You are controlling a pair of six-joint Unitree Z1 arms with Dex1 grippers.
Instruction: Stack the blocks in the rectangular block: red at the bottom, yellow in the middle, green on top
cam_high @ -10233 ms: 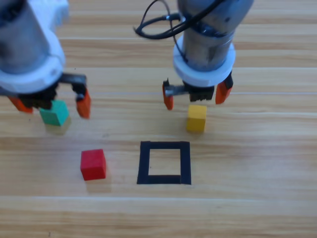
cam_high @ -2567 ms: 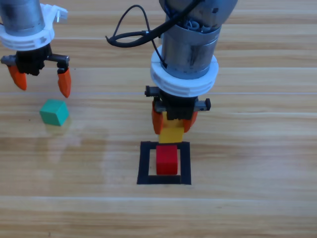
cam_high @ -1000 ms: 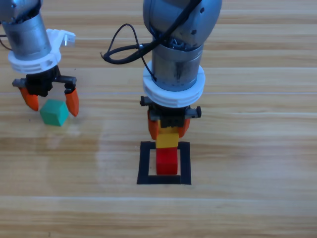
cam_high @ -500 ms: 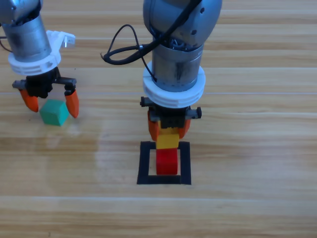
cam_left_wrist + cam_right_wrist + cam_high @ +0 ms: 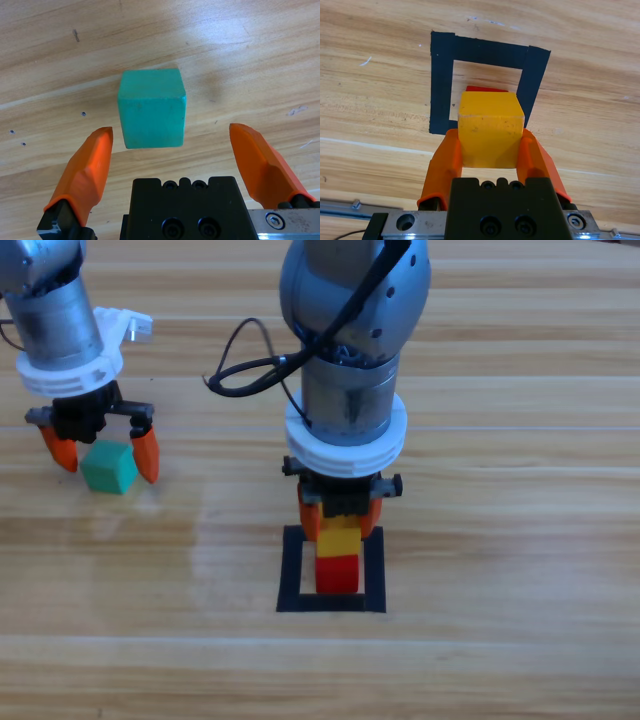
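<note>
Yellow (image 5: 339, 539) sits clamped in the right gripper (image 5: 340, 525) over red (image 5: 337, 574) for stacking, while the left gripper (image 5: 100, 452) straddles green (image 5: 109, 468), fingers wide.

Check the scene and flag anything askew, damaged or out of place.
Nothing stands out. The right gripper holds the yellow cube squarely over the red cube inside the tape outline. The left gripper, jaws open, straddles the green cube, intact on the table.

Yellow cube (image 5: 490, 132) clamped between right gripper (image 5: 491, 155) jaws, directly over red cube (image 5: 337, 574) inside black tape rectangle (image 5: 291, 570). Green cube (image 5: 151, 107) on wood, centred between spread left gripper (image 5: 182, 157) jaws, untouched.
</note>
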